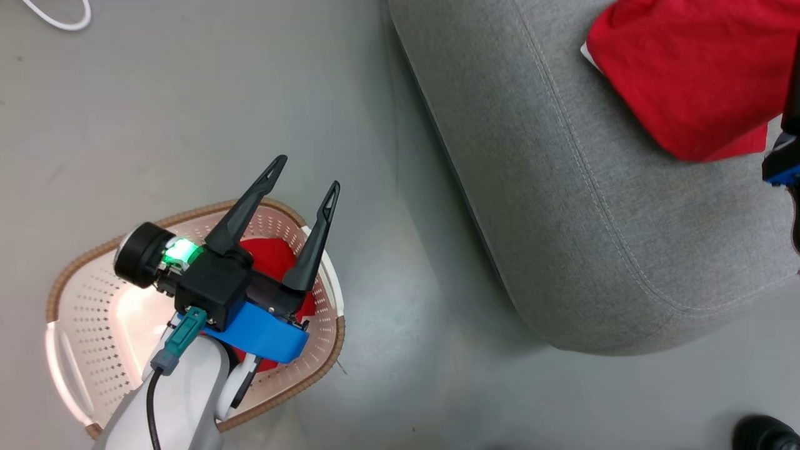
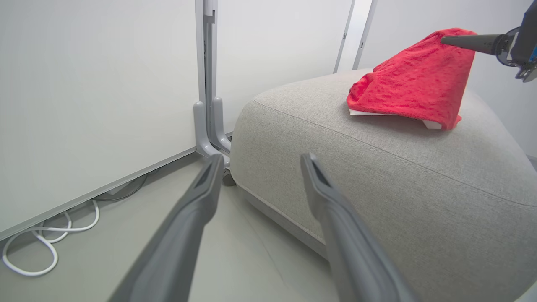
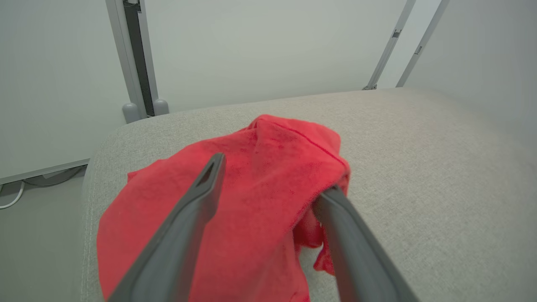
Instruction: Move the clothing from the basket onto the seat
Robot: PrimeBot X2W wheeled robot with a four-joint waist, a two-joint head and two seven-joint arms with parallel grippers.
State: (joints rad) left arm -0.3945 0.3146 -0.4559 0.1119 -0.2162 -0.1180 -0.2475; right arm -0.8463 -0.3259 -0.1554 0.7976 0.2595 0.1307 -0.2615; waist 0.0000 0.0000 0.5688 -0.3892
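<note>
One red garment [image 1: 687,69] with a white edge lies bunched on the grey seat [image 1: 562,187] near its far right. My right gripper [image 3: 272,174] stands open around it, fingers spread, with the cloth [image 3: 260,201] heaped between them. In the left wrist view the garment [image 2: 411,79] peaks up against one right finger [image 2: 470,41]. A second red garment [image 1: 269,256] lies in the cream basket [image 1: 94,312] on the floor. My left gripper [image 1: 307,174] hovers open above the basket's right side, holding nothing, and partly hides that garment. Its fingers [image 2: 201,201] point toward the seat [image 2: 419,201].
Bare grey floor [image 1: 400,312] separates the basket from the seat's rounded corner. A white cable [image 1: 59,22] loops on the floor by the wall. A grey post [image 2: 207,105] stands behind the seat. A dark rounded thing [image 1: 765,434] sits at the lower right corner.
</note>
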